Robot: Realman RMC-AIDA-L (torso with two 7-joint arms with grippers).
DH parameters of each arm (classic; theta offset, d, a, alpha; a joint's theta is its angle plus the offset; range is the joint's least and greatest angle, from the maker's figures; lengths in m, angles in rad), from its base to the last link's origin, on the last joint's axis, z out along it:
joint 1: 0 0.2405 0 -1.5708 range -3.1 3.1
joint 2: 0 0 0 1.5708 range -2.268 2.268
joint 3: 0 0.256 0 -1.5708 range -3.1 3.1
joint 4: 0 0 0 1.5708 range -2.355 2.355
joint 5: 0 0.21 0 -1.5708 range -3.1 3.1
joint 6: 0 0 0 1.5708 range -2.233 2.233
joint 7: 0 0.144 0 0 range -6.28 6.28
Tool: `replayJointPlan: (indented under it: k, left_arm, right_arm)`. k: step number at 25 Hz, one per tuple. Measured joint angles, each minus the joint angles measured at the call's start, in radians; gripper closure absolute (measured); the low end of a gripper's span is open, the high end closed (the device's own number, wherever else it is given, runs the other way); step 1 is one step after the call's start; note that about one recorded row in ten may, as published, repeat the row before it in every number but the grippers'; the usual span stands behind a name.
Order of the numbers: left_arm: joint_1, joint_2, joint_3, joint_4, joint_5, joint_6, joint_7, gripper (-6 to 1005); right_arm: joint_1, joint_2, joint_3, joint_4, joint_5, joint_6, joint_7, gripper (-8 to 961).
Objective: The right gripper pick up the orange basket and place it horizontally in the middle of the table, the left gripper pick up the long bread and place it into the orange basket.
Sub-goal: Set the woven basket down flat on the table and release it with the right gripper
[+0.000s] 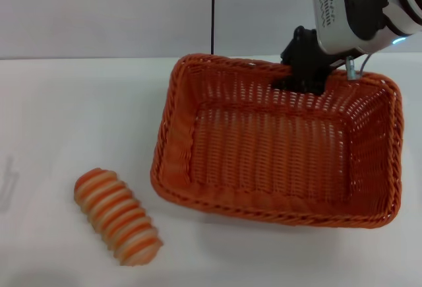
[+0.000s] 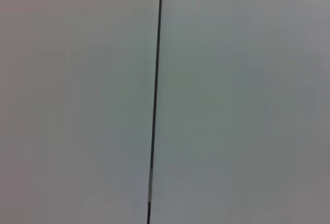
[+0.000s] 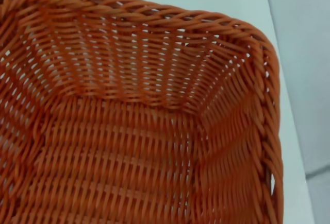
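Long bread (image 1: 118,216) lies on the white table (image 1: 53,115) at front left, set diagonally, close to the near-left corner of the orange basket (image 1: 264,148) but not touching it. The basket sits flat, long side across, centre to right, with nothing inside it. Right gripper (image 1: 304,63) is at the basket's far rim, its black fingers down over the braided edge; whether they pinch the rim I cannot tell. Left gripper not visible.
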Motion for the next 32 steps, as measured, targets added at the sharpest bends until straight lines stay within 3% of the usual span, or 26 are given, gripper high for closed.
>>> replayJointPlan:
  k: [17, 32]
  left_arm:
    - [0.022, 0.0, 0.057, -0.031, 0.0, 0.086, 0.103, 192]
    - [0.041, 0.001, 0.059, -0.036, 0.0, 0.118, 0.106, 193]
  right_arm:
    - [0.008, 0.012, -0.011, 0.035, 0.061, -0.048, -0.208, 788]
    - [0.027, 0.013, 0.0, 0.144, 0.28, -0.148, -0.293, 781]
